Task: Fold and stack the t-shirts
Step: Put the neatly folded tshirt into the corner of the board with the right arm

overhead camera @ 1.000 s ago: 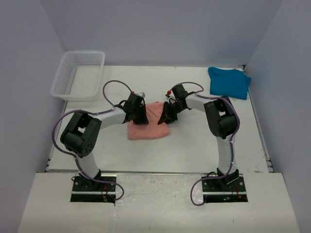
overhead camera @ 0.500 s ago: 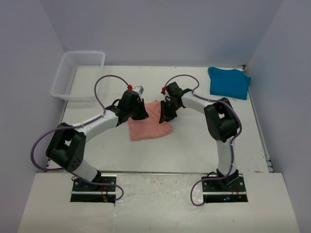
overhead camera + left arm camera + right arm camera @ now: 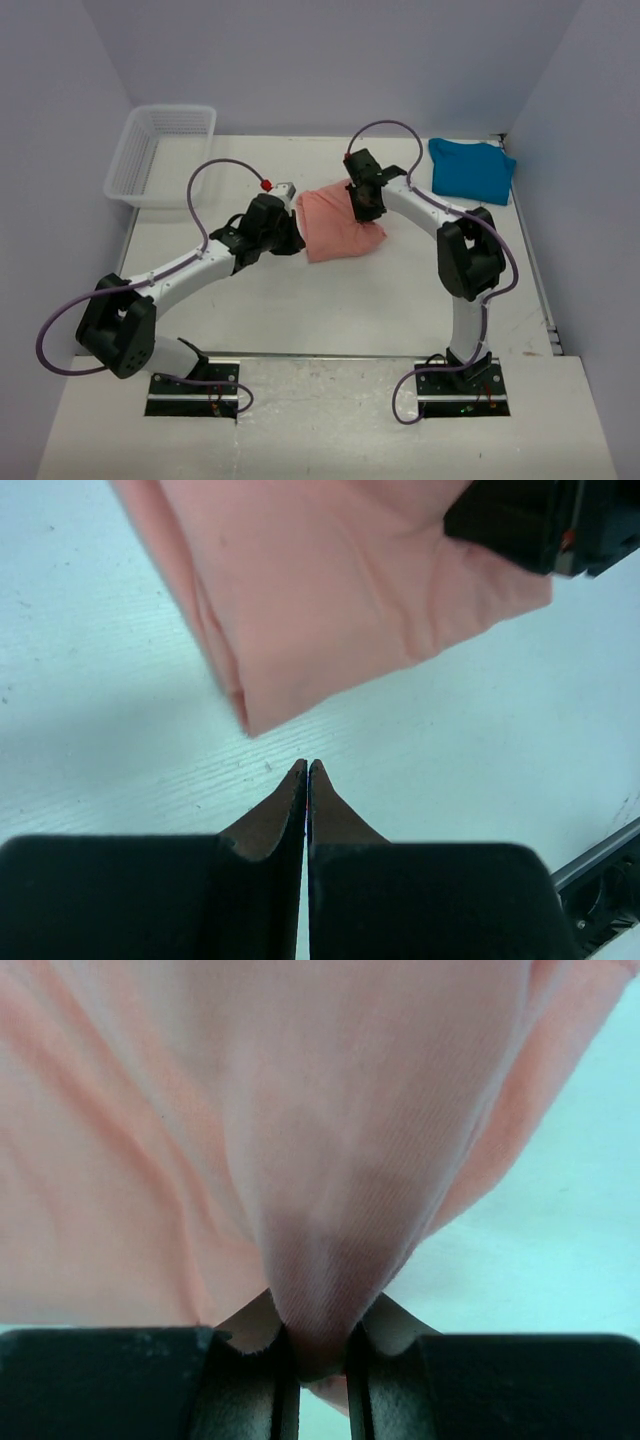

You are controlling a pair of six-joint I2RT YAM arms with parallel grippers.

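1. Salmon-pink t-shirt point(image 3: 335, 230) sits bunched near the centre of the table point(image 3: 300, 310), slightly toward 12 o'clock.
2. Teal-blue t-shirt point(image 3: 470, 170) lies folded at the table's 2 o'clock corner, well apart from the pink one.
3. Right fingers point(image 3: 250, 1325) are clamped on a fold of the pink shirt at its 1 o'clock edge.
4. Left fingers point(image 3: 275, 820) are pressed together and hold nothing. They sit just beside the pink shirt's 9 o'clock side, not touching it.

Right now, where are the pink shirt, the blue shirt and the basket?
pink shirt point(image 3: 335, 228): top view, middle of the cloth.
blue shirt point(image 3: 472, 172): top view, middle of the cloth.
basket point(image 3: 127, 150): top view, its left wall.
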